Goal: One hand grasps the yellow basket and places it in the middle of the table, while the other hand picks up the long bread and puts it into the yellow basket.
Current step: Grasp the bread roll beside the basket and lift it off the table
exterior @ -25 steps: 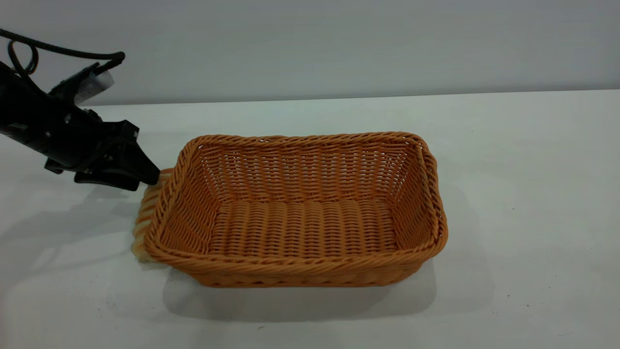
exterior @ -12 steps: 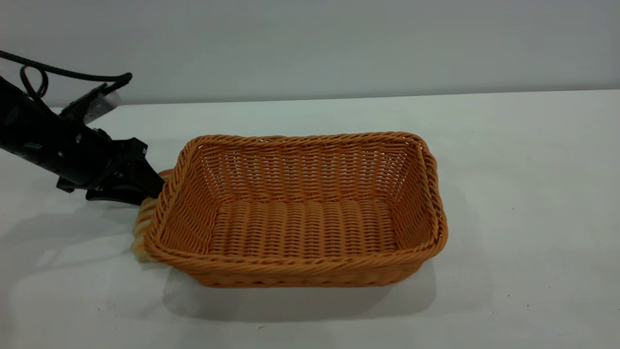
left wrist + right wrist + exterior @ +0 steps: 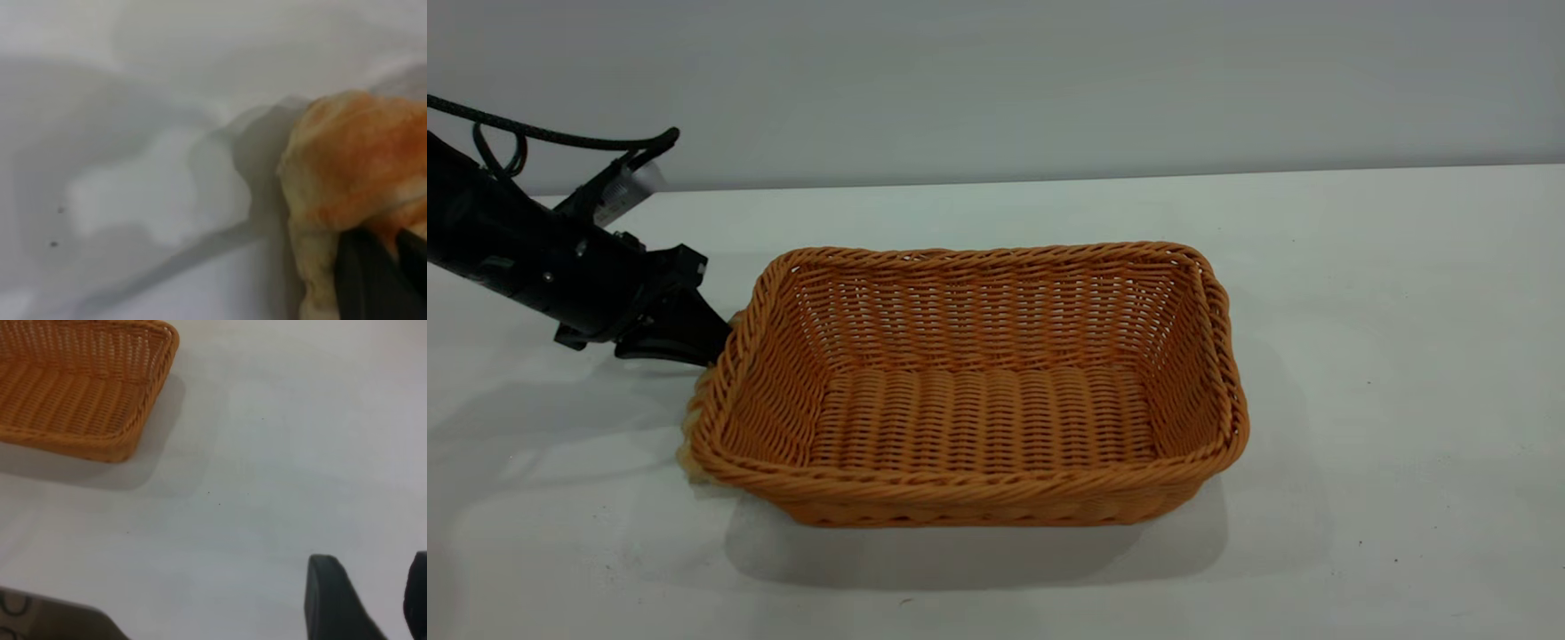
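Note:
The yellow basket [image 3: 978,487] stands empty in the middle of the white table [image 3: 1387,356]. The long bread [image 3: 691,453] lies against the basket's left outer wall, and only its pale near end shows past the rim. My left gripper [image 3: 716,342] is low at that same wall, on the bread's far end. In the left wrist view the bread [image 3: 353,160] fills the right side of the frame, and the two dark fingers [image 3: 363,280] are close together with a strip of bread pinched between them. My right gripper [image 3: 377,600] hangs open over bare table, away from the basket [image 3: 87,447].
A pale wall runs behind the table's far edge [image 3: 1049,178]. Bare tabletop lies to the right of the basket and in front of it. The left arm's black cable [image 3: 560,138] loops above its wrist.
The left gripper has dropped and moved right, up to the basket's left wall and onto the bread. Less of the bread shows beside the basket now. The basket has not moved.

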Available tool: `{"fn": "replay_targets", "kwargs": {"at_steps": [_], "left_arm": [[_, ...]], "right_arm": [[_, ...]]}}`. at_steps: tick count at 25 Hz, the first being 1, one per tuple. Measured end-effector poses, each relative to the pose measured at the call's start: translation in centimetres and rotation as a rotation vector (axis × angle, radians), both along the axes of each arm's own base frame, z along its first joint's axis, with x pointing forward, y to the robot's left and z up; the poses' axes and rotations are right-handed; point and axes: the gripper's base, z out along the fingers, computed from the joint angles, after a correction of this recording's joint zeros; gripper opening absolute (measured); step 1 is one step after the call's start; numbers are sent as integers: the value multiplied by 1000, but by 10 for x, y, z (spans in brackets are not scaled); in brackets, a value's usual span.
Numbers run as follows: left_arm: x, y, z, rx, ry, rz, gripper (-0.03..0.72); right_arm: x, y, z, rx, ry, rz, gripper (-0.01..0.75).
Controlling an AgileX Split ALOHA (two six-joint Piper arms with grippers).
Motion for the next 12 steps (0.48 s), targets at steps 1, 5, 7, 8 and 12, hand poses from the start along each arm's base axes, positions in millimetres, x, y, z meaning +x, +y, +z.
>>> {"fn": "replay_targets", "kwargs": {"at_steps": [1, 5, 7, 8, 12], "left_arm": [[0, 0, 2, 2, -5, -3, 42], [2, 3, 25, 47, -37, -28, 42], [2, 6, 42, 88, -51, -34, 42], [2, 7, 49, 109, -55, -37, 42], [0, 14, 80, 201, -83, -33, 42]], "right_arm": [[0, 0, 0, 1, 0, -1, 304], [0, 0, 0, 1, 1, -1, 303], [0, 0, 0, 1, 1, -1, 303], [0, 0, 0, 1, 1, -1, 303], [0, 0, 0, 1, 1, -1, 303]]}}
